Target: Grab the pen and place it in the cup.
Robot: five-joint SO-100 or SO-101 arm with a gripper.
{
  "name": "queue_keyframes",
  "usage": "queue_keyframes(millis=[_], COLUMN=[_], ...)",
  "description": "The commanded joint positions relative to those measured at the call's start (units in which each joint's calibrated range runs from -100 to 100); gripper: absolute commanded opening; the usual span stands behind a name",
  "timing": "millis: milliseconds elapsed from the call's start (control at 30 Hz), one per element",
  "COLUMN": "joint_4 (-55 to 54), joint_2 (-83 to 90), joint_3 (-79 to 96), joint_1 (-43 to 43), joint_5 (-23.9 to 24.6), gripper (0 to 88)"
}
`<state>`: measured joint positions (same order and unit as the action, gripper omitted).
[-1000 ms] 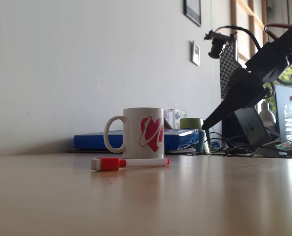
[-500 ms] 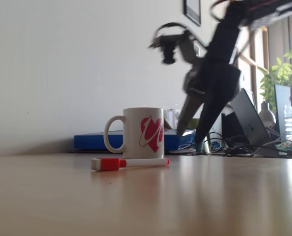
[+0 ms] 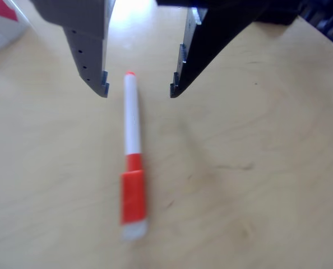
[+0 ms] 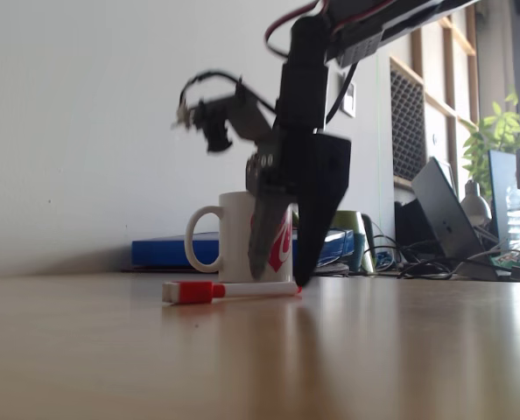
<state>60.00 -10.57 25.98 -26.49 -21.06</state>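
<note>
The two-finger black and grey gripper is hanging with its jaws spread wide, straddling the tip end of the slim white marker with the orange-red cap, which is lying flat on the pale wooden table just in front of the white ceramic mug with the red swirl; nothing is grasped yet, so closing, lifting and dropping it in the mug are all waiting, while a blue folder and cables are cluttering the white wall behind

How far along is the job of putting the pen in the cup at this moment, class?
Done: the approach. The gripper hangs open over the tip end of the pen, one finger on either side. In hand: nothing yet; the pen lies flat on the table, ungrasped. Left: closing on the pen, lifting it and dropping it into the cup, which stands upright behind it in the fixed view.
</note>
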Motion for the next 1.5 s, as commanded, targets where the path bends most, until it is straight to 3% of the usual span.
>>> queue_keyframes(millis=[0,367,667,1067,1233,1467], joint_4=[2.4,10.2,10.3,9.5,9.6,3.8], joint_2=[-2.0,-10.3,-10.5,-10.3,0.5,21.0], joint_3=[-5.1,-14.8,-14.3,-14.1,-15.8,-20.4], joint_1=[0.8,0.7,0.3,0.7,2.8,17.6], joint_5=[-0.3,0.0,-0.2,0.5,0.3,1.8], gripper=[27.5,20.5,1.0,1.2,1.2,1.2])
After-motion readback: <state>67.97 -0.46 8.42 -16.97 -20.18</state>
